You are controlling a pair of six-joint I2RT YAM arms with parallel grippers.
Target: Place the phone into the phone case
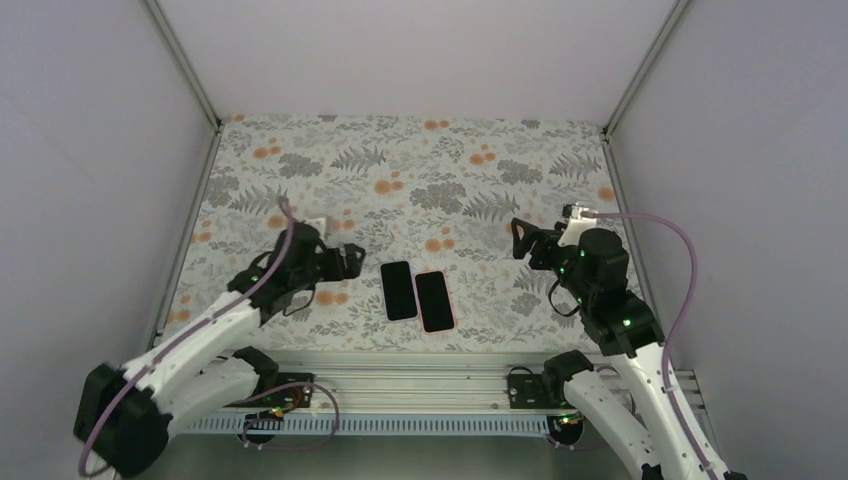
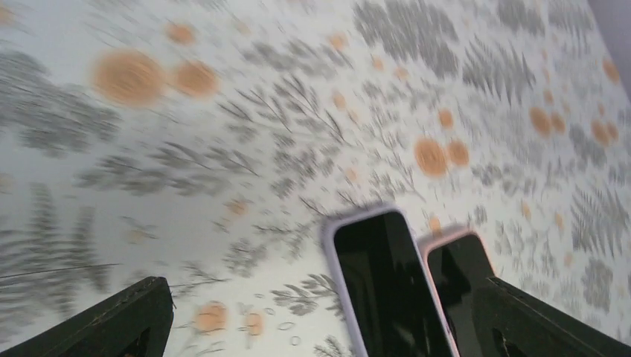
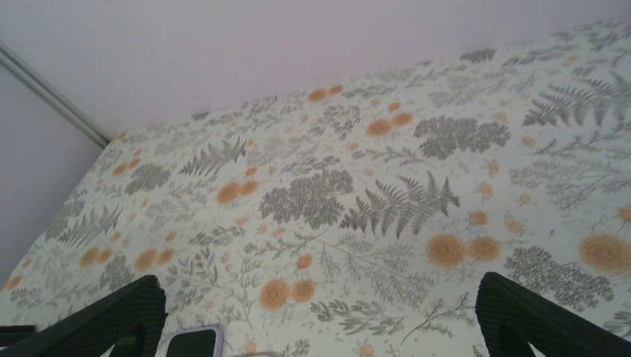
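Two flat black-faced slabs lie side by side on the floral table cover near the front edge. The left one (image 1: pixel 398 290) (image 2: pixel 383 290) has a lilac rim, the right one (image 1: pixel 435 301) (image 2: pixel 457 264) a pink rim. Which is the phone and which the phone case I cannot tell. My left gripper (image 1: pixel 350 258) (image 2: pixel 327 312) hovers open just left of the lilac one, holding nothing. My right gripper (image 1: pixel 520 240) (image 3: pixel 320 312) is open and empty, off to the right of the pair. Only a corner of the lilac one (image 3: pixel 195 343) shows in the right wrist view.
The floral cover (image 1: pixel 420 170) spreads over the whole table. Plain white walls close it in at the left, back and right. An aluminium rail (image 1: pixel 420 365) with both arm bases runs along the near edge.
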